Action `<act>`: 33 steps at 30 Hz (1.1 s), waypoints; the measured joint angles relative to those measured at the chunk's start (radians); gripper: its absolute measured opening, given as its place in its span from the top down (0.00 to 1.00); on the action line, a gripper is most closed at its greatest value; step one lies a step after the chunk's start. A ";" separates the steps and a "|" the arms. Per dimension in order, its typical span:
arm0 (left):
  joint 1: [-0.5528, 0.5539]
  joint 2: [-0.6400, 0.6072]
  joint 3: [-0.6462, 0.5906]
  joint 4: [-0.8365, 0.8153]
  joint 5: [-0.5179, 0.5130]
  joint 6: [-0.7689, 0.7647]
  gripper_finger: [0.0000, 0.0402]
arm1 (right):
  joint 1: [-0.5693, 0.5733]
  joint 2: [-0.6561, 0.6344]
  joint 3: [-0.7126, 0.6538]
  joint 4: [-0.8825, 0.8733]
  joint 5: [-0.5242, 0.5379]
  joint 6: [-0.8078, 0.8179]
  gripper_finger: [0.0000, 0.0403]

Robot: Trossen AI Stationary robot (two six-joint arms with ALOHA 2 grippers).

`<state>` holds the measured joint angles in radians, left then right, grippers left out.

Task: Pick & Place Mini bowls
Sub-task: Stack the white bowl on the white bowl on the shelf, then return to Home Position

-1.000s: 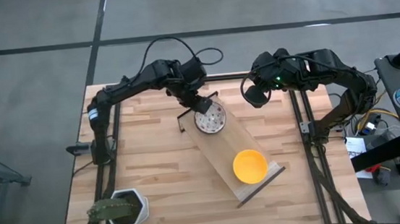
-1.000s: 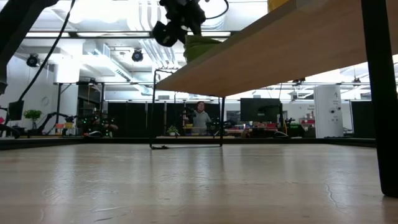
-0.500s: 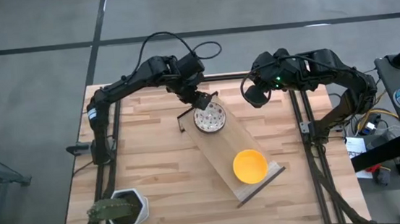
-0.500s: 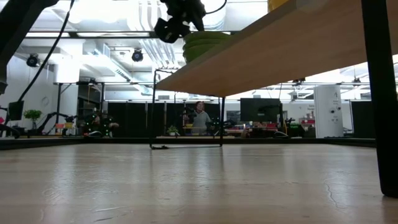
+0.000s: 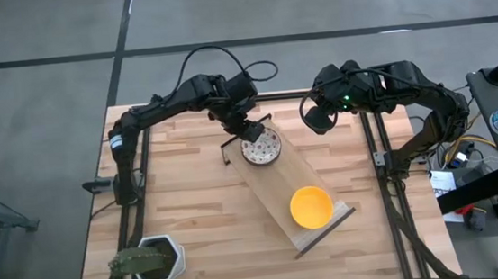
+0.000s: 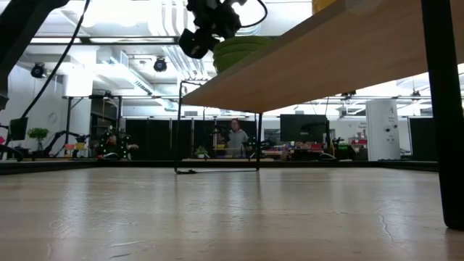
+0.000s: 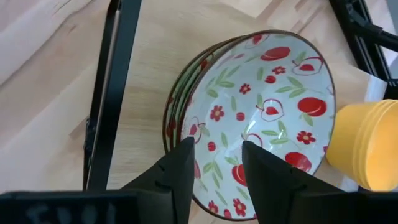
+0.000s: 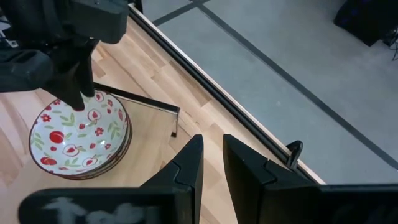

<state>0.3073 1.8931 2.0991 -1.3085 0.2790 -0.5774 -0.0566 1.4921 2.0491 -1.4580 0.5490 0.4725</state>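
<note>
The patterned mini bowls (image 5: 264,149) are white with red flowers and sit nested in one stack (image 7: 267,93) at the far, upper end of a sloping wooden board. The yellow bowls (image 5: 311,206) are nested lower on the same board, and their edge shows in the left wrist view (image 7: 367,143). My left gripper (image 5: 247,132) is open and points down at the far-left rim of the patterned stack (image 8: 78,134). My right gripper (image 5: 313,118) waits in the air near the far edge, with a narrow gap between its fingers (image 8: 211,149). My left gripper (image 7: 217,155) comes from above. One finger (image 7: 183,165) stands over the top patterned bowl's rim (image 7: 177,127) and the other (image 7: 258,165) over its inside. The gap is much wider than the rim. I cannot tell whether either finger touches the bowl.
The board (image 5: 275,180) is raised on a black wire stand and slants from the far middle down toward the near right; its underside (image 6: 326,65) crosses the upper right of the low view. A white hexagonal pot with a green plant (image 5: 151,259) stands at the near left corner. Black frame rails run along both sides.
My left gripper has drawn back a little toward the far edge and then returned over the patterned stack's rim. Both stacks of bowls stay where they were. My right arm has kept still.
</note>
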 joint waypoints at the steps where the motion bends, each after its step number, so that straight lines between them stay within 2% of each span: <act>1: 0.000 0.000 0.000 0.004 0.000 0.000 0.66 | 0.000 0.000 0.000 0.000 0.000 0.000 0.86; 6: -0.002 -0.017 0.023 0.041 0.000 0.019 0.66 | 0.000 0.000 -0.003 0.001 -0.002 0.000 0.86; 9: -0.003 -0.028 0.034 0.049 -0.003 0.057 0.69 | 0.000 -0.001 -0.020 -0.002 -0.007 0.024 0.86; 12: -0.008 -0.041 0.034 0.069 -0.008 0.087 0.80 | 0.000 -0.001 -0.045 0.004 -0.034 0.045 0.91; 15: -0.018 -0.062 0.034 0.097 -0.022 0.119 0.95 | 0.000 -0.012 -0.089 0.039 -0.073 0.012 0.97; 17: -0.026 -0.075 0.034 0.117 -0.035 0.132 0.98 | 0.000 -0.028 -0.136 0.088 -0.093 -0.009 0.98; 26: -0.100 -0.186 -0.047 0.284 -0.105 0.214 1.00 | 0.000 -0.269 -0.520 0.566 -0.260 -0.108 0.98; 30: -0.124 -0.281 -0.179 0.398 -0.100 0.201 1.00 | 0.000 -0.402 -0.701 0.749 -0.338 -0.160 0.98; 33: -0.130 -0.377 -0.327 0.508 -0.097 0.184 1.00 | 0.000 -0.492 -0.820 0.834 -0.348 -0.129 0.98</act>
<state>0.1772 1.5165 1.7723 -0.8005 0.1822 -0.3937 -0.0563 0.9997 1.2295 -0.6242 0.2011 0.3433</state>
